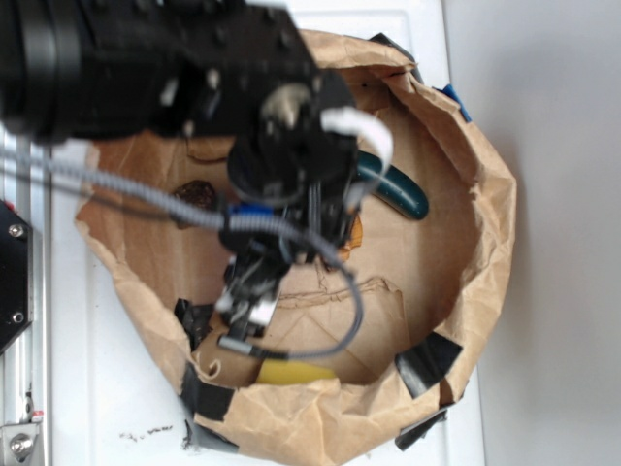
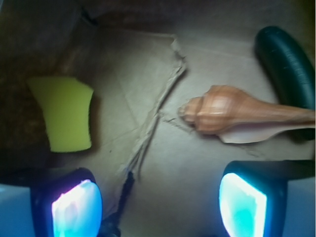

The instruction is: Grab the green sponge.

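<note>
The green sponge (image 2: 65,113) is a flat yellow foam block lying on the brown paper floor, upper left in the wrist view. In the exterior view only its yellow edge (image 1: 294,372) shows behind the front wall of the paper basket (image 1: 320,417). My gripper (image 2: 158,205) (image 1: 247,316) hangs above the floor, open, with only bare paper between its glowing pads (image 2: 76,210). The sponge lies ahead of and just outside the left pad, apart from it.
A tan seashell (image 2: 232,116) lies ahead to the right. A glossy dark green oblong (image 2: 289,64) (image 1: 398,189) sits beyond it. A brown rock (image 1: 197,197) rests at the basket's far left. Crumpled paper walls with black tape ring the space. A torn seam (image 2: 158,106) crosses the floor.
</note>
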You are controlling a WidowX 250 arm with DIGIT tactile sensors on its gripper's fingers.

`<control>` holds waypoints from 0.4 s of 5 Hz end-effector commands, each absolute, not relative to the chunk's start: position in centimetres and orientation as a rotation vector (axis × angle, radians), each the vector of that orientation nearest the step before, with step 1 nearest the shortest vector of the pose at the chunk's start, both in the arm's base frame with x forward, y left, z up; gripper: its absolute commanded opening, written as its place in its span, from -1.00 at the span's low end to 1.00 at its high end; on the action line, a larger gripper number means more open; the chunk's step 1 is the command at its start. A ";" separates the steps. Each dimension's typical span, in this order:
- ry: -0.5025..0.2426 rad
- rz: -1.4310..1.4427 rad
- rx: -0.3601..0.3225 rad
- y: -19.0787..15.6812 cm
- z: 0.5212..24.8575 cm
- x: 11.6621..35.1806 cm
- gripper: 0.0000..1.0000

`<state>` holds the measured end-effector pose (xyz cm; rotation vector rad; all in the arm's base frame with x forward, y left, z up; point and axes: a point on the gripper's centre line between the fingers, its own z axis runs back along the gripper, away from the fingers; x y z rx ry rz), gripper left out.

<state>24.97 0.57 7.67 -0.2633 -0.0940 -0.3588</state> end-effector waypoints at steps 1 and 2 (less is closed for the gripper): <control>-0.144 -0.453 -0.263 -3.1 9.3 25.2 1.00; -0.205 -0.455 -0.287 -3.6 9.3 26.3 1.00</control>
